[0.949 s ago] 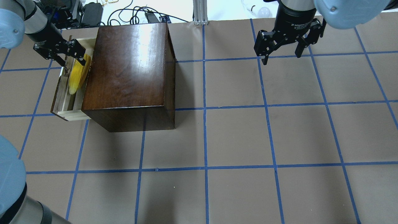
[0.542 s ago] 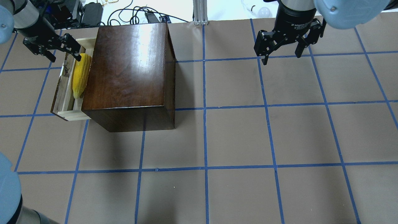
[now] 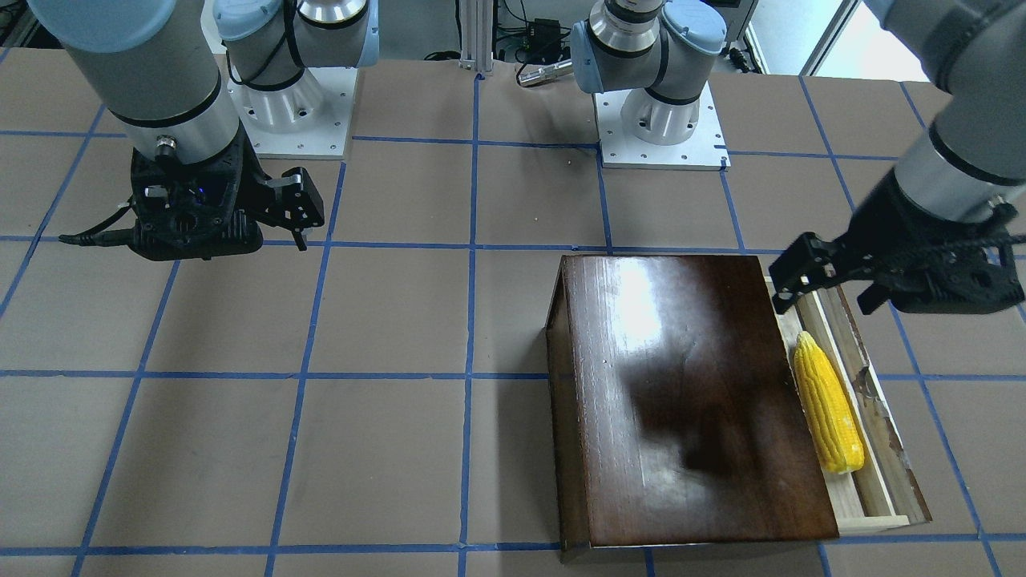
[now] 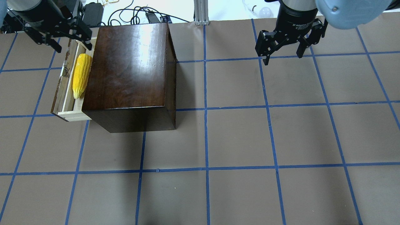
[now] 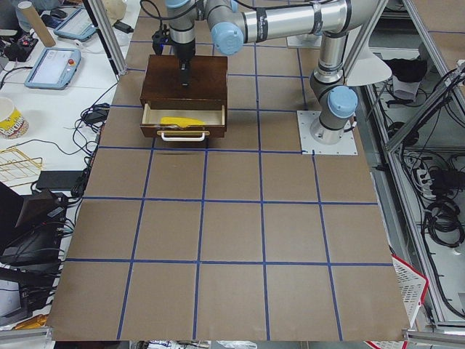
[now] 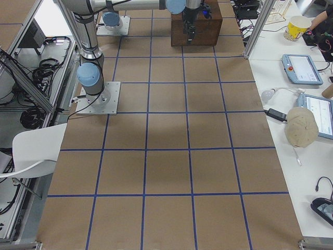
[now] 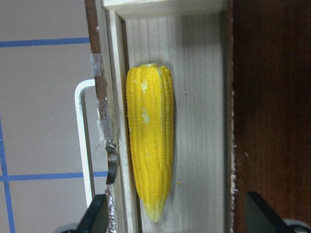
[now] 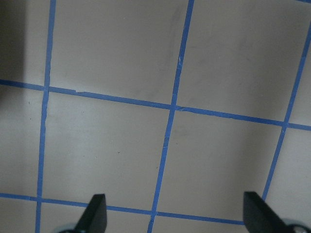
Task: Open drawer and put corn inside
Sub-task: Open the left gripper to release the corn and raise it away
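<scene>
The bright yellow toy corn cob (image 4: 82, 75) lies flat inside the long shallow drawer of pale wood (image 4: 72, 116). The drawer stands pulled out from the glossy dark-brown wooden cabinet (image 4: 128, 65). The cob lies along the drawer, its tapered tip toward the robot, and it seems to rest against the rail behind the chipped front panel. The left gripper (image 4: 73, 47) hangs released above the drawer's far end, clear of the cob. The right gripper (image 4: 284, 57) is spread wide over the bare brown counter (image 4: 237, 137), well apart from the cabinet.
</scene>
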{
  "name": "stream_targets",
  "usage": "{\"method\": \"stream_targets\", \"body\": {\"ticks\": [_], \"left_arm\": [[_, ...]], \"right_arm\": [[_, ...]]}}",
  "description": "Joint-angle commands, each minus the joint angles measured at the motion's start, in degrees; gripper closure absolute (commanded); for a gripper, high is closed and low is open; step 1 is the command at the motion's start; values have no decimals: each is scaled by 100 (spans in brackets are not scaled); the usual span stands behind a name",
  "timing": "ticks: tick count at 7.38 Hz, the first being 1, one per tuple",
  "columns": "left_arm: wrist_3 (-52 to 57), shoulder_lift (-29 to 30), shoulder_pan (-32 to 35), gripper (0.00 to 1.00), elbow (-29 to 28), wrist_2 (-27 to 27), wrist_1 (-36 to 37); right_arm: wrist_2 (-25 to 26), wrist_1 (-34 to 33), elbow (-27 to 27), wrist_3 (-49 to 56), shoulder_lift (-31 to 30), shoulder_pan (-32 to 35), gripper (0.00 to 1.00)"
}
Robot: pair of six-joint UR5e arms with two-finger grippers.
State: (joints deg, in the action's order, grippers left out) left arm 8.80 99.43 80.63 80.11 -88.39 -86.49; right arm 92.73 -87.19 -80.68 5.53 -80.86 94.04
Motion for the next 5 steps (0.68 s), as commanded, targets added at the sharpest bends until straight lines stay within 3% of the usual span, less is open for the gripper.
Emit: {"method": "stream_targets", "body": {"ticks": [1, 5], "left_arm": [[-343, -371, 653, 0, 109, -3, -149], [-335, -1083, 638, 0, 803, -20, -149]], "right_arm": [[-1, 0, 0, 1, 0, 0, 0], [-1, -9, 0, -8, 0, 0, 0]]}}
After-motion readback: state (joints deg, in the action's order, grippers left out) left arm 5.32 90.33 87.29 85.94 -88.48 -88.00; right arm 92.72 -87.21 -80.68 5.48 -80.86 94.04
